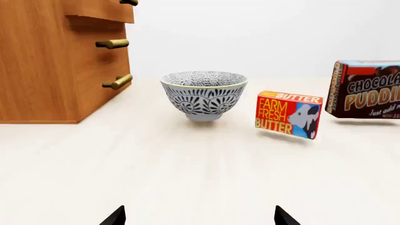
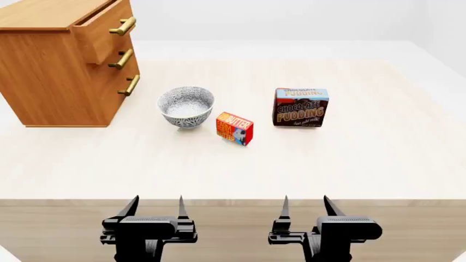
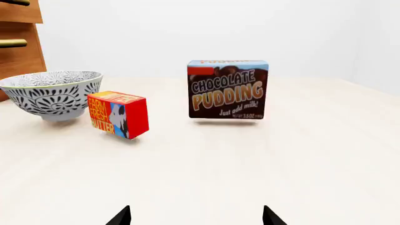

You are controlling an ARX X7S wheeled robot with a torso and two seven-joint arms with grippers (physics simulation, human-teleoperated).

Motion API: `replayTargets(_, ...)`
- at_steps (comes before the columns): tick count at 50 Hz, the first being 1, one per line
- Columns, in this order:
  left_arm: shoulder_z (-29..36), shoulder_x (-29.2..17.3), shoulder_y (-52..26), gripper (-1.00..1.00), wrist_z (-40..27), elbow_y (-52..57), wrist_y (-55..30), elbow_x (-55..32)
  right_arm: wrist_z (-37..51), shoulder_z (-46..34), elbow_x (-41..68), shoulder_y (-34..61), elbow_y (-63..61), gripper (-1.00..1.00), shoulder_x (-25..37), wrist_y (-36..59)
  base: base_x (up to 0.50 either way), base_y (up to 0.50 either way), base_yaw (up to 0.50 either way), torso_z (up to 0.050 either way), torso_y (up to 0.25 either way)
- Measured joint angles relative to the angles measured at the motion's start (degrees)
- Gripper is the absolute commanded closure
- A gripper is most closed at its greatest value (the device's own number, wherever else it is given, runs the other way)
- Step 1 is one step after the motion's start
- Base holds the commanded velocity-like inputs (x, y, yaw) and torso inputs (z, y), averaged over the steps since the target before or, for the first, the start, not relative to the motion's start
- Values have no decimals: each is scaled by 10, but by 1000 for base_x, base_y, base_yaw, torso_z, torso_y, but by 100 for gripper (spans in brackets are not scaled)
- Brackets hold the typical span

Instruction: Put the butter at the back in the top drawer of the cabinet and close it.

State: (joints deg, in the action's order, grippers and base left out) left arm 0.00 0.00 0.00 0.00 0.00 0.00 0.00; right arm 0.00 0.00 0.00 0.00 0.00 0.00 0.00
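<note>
Butter (image 2: 234,129) on table, well ahead of left hand (image 2: 155,207) and right hand (image 2: 305,206); both spread wide, empty.

Red-orange butter (image 2: 234,129), grey-patterned bowl (image 2: 185,106), prob. brown/blue pudding box (image 2: 300,107).

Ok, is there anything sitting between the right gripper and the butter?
No. In the head view only bare table lies between the right gripper and the butter; the right wrist view agrees.

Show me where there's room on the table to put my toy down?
Bare table lies between the two hands and the row of things, and right of the pudding box. It is crowded where the bowl, the butter and the cabinet stand.
</note>
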Motion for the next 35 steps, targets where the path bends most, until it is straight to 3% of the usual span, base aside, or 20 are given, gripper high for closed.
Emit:
replayTargets(17, 23, -20, 0, -100, -23, 0, 2, -21, 24, -21, 24, 1, 1, -100, 19, -3, 0, 10, 0, 0, 0)
replayTargets(35, 43, -37, -2, -100, -43, 0, 2, -39, 46, -42, 41, 2, 2, -100, 37, -2, 0, 491, 0, 0, 0)
